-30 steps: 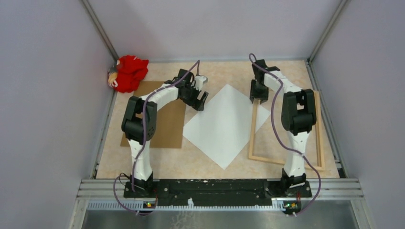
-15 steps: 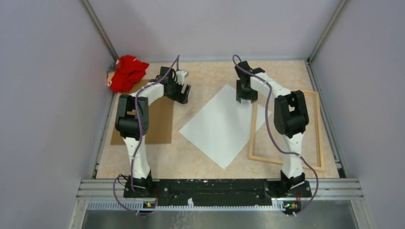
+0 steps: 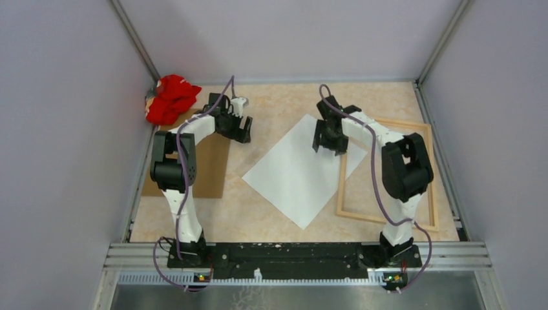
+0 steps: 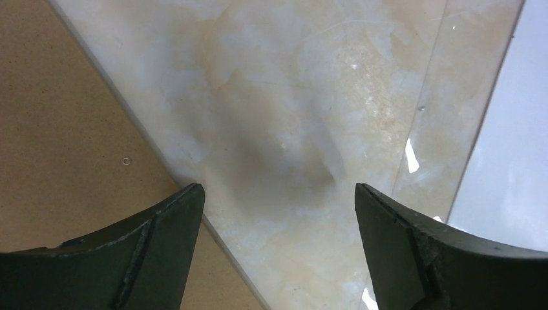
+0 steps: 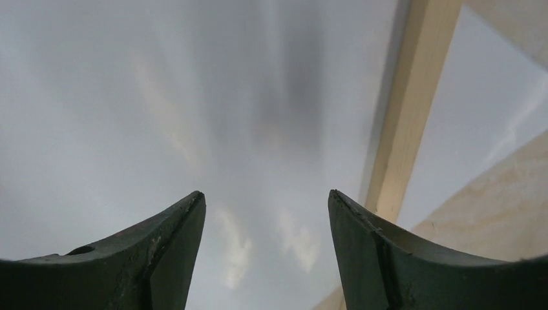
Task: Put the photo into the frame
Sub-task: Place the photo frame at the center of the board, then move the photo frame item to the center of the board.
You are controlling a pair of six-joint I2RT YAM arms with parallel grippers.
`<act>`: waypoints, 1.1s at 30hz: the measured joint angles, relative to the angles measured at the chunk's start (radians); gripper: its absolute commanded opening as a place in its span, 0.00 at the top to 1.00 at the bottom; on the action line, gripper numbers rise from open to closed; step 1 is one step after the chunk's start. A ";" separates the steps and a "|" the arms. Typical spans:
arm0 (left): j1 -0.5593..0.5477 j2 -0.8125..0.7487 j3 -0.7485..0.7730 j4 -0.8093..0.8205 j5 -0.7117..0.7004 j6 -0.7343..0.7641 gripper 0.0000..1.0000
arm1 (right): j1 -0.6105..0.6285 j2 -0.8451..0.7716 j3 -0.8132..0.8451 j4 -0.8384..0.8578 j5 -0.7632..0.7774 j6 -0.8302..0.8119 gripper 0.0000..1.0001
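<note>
- Centre of the tabletop (image 3: 258, 216): the photo (image 3: 297, 174) lies face down, whitish back up and turned cornerwise. Its right corner runs under the left rail of the frame (image 3: 368, 217), and the rest lies outside the frame.
- The right pincer (image 5: 265, 194) hovers low over the photo's far-right edge, just beside that rail, jaws apart with nothing between them.
- The left pincer (image 4: 276, 187), jaws wide and empty, hangs over bare tabletop between the brown board (image 3: 210, 168) and the photo.
- A red cloth (image 3: 169, 100) sits in the far-left corner.
- The step in hand looks like getting a hold on the photo, which is not yet lifted or squared.
- The next move calls for pinching the thin sheet at an edge, freeing its corner from the rail, turning it square and laying it within the four rails. The sheet may slide or bend.
</note>
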 measured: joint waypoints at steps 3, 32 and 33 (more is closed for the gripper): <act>-0.003 0.000 0.035 -0.047 0.041 -0.025 0.07 | 0.008 -0.110 -0.197 0.003 -0.025 0.064 0.28; -0.130 0.051 0.082 -0.051 0.014 -0.034 0.09 | 0.202 -0.327 -0.617 0.072 -0.050 0.273 0.28; -0.130 0.053 0.082 -0.047 0.013 -0.033 0.11 | 0.202 -0.330 -0.622 0.076 -0.048 0.281 0.28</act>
